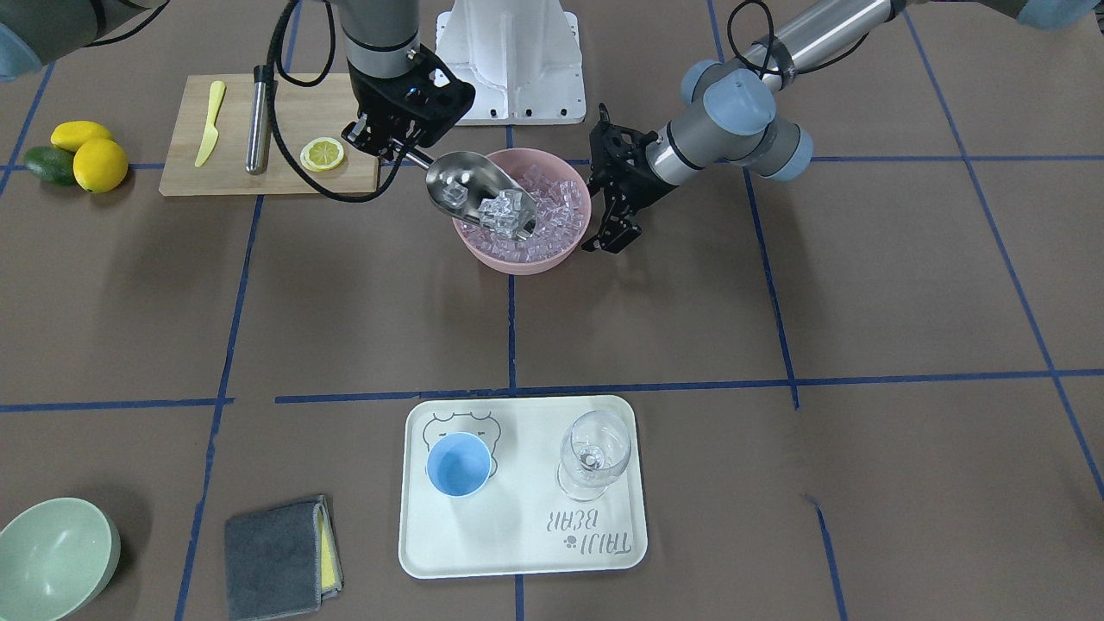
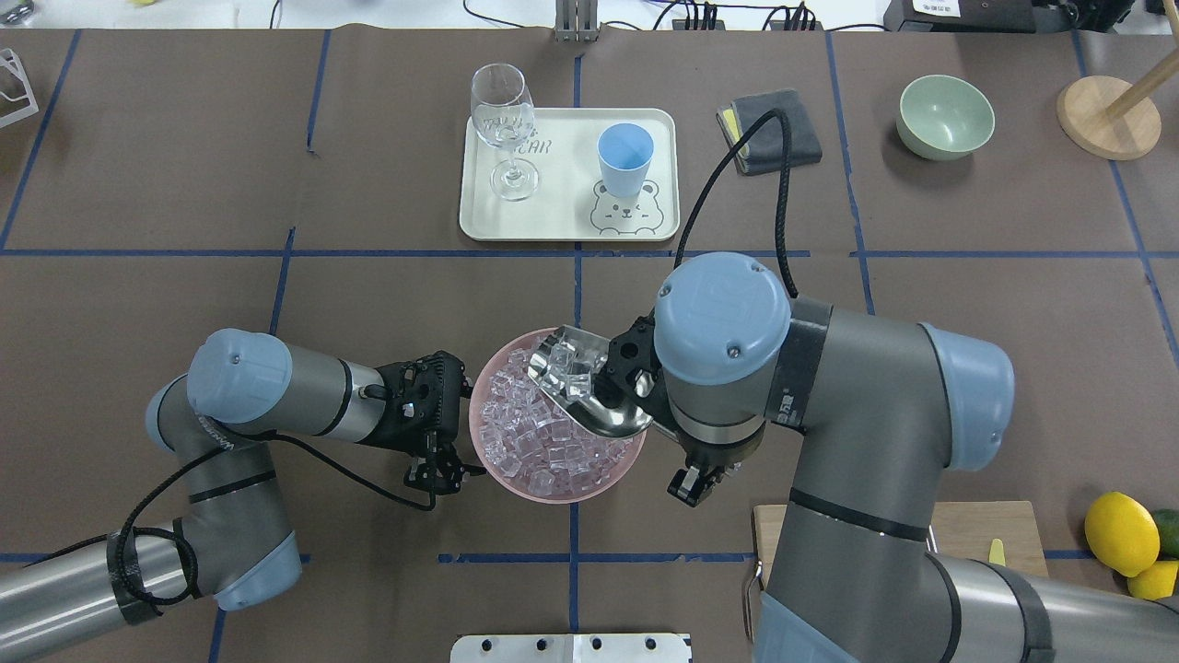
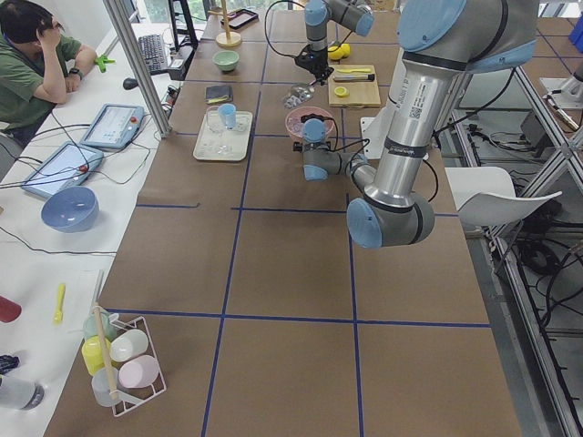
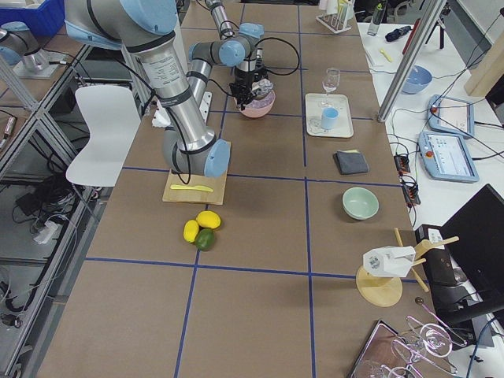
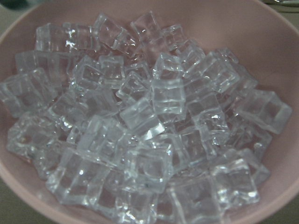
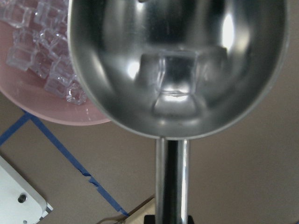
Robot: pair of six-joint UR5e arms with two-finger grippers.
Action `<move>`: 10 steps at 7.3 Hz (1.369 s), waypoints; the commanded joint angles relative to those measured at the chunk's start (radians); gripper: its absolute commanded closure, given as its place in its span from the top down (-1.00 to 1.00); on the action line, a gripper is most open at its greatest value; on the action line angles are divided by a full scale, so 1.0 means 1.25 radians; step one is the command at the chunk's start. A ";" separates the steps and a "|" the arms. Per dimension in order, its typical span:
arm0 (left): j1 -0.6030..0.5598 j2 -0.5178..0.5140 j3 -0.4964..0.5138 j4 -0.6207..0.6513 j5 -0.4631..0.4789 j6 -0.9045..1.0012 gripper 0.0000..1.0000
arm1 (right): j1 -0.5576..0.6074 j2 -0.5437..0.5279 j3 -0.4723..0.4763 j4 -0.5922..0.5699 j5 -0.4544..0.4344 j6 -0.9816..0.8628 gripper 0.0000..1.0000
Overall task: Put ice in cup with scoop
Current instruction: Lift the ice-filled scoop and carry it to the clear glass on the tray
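Your biggest risk from here is spilling on the way across: the scoop [image 1: 466,185] hangs just above the pink bowl [image 1: 517,263] at the middle of the table's robot-side edge, while the cup [image 1: 459,464] stands on the tray [image 1: 517,535] toward the opposite, operators' edge, well apart from it. The ice [image 1: 504,211] in the scoop sits bunched at the open front lip, with one cube further back in the trough, so any forward dip or a jolt would likely send cubes onto the table. The right pincer [image 1: 405,153] is clamped on the thin straight handle, and a round, slick rod like that could twist in the grip and roll the trough over. At the pour, the scoop's mouth looks wider than the cup's, so a fast tip would probably throw cubes past the rim onto the tray. The cup looks light and could be knocked over by a touch from the scoop. The wine glass [image 1: 593,453] stands near the cup on the same tray, so keep your approach on the cup's other side. The left pincer [image 1: 614,237] hangs just beside the bowl, its jaws apparently parted and holding nothing. The ice itself is clear, glassy cubes with bright glints, and many more lie heaped in the bowl.
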 commanded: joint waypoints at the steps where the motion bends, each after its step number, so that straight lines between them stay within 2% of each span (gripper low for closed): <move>1: 0.000 -0.001 0.000 0.000 0.000 -0.001 1.00 | 0.091 0.022 -0.004 -0.037 0.068 0.042 -1.00; 2: 0.000 0.000 0.000 0.000 0.000 -0.001 1.00 | 0.137 0.067 -0.033 -0.091 0.107 0.042 -1.00; 3: 0.000 -0.001 0.000 0.000 0.000 -0.001 1.00 | 0.172 0.129 -0.100 -0.131 0.135 0.042 -1.00; 4: 0.000 -0.001 0.000 0.000 0.000 -0.001 1.00 | 0.195 0.184 -0.182 -0.148 0.148 0.041 -1.00; 6: 0.000 -0.001 0.000 0.000 0.000 -0.001 1.00 | 0.248 0.327 -0.417 -0.154 0.191 0.037 -1.00; 7: 0.000 -0.001 0.000 0.000 0.000 -0.001 1.00 | 0.260 0.364 -0.486 -0.153 0.196 0.031 -1.00; 10: 0.000 -0.001 0.001 0.000 0.000 -0.007 1.00 | 0.261 0.289 -0.474 -0.100 0.219 0.028 -1.00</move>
